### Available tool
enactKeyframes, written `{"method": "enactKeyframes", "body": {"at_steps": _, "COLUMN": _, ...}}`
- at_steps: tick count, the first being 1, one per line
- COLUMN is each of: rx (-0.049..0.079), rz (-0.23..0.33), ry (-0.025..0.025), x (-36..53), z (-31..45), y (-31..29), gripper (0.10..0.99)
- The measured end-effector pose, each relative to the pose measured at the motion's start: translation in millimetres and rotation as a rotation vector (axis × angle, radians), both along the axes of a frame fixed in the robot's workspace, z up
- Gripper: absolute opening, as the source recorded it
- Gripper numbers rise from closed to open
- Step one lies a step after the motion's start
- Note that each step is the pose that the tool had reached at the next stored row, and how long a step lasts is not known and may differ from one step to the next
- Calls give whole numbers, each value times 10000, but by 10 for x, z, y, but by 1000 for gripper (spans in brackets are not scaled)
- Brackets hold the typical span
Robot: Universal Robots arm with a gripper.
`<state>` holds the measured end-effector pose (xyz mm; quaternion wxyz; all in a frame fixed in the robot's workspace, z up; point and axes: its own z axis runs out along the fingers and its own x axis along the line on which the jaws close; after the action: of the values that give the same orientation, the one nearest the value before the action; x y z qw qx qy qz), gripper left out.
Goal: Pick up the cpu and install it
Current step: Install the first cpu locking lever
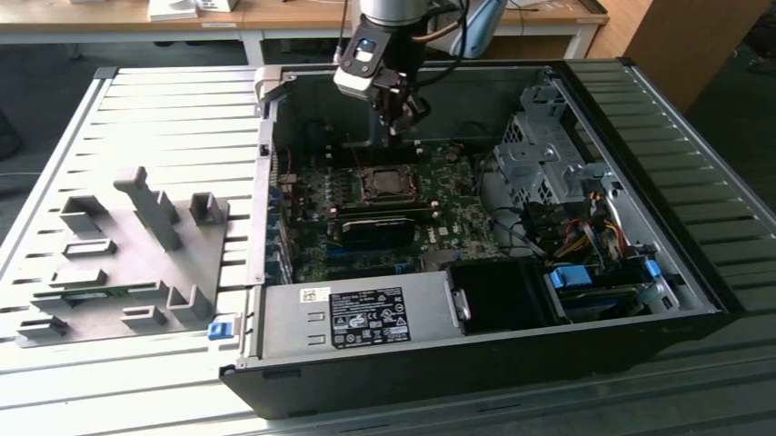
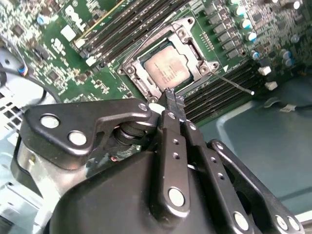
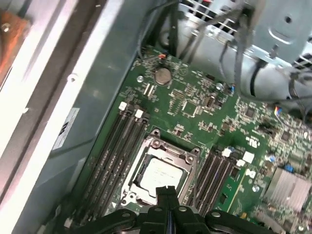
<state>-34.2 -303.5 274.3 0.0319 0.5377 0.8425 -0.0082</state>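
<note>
The cpu (image 1: 388, 184) lies flat in the silver socket frame (image 1: 391, 171) on the green motherboard inside the open computer case. Its silver-grey top shows in both wrist views (image 2: 166, 69) (image 3: 163, 174). My gripper (image 1: 398, 123) hangs above the board, just off the socket's far edge in the exterior view. Its two black fingertips (image 2: 173, 100) are pressed together with nothing between them, and they sit close over the socket's edge (image 3: 167, 191). A thin wire lever (image 2: 235, 84) sticks out beside the socket.
Memory slots (image 2: 126, 24) flank the socket. A black card (image 1: 376, 229), the power supply (image 1: 363, 313), a metal drive cage (image 1: 546, 150) and cable bundles (image 1: 582, 232) crowd the case. Grey fixture blocks (image 1: 122, 254) stand on the table at the exterior view's left.
</note>
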Motion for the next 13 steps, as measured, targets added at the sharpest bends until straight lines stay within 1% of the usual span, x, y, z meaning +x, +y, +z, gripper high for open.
{"method": "enactKeyframes", "body": {"at_steps": 4, "rx": -12, "rz": 706, "ry": 1, "x": 0, "z": -6, "y": 0, "gripper": 106}}
{"method": "enactKeyframes", "body": {"at_steps": 8, "rx": -56, "rz": 1379, "ry": 19, "x": 0, "z": -13, "y": 0, "gripper": 106}}
{"method": "enactKeyframes", "body": {"at_steps": 10, "rx": -75, "rz": 1669, "ry": 59, "x": 0, "z": -14, "y": 0, "gripper": 106}}
{"method": "enactKeyframes", "body": {"at_steps": 13, "rx": -49, "rz": 1933, "ry": 141, "x": 0, "z": -15, "y": 0, "gripper": 106}}
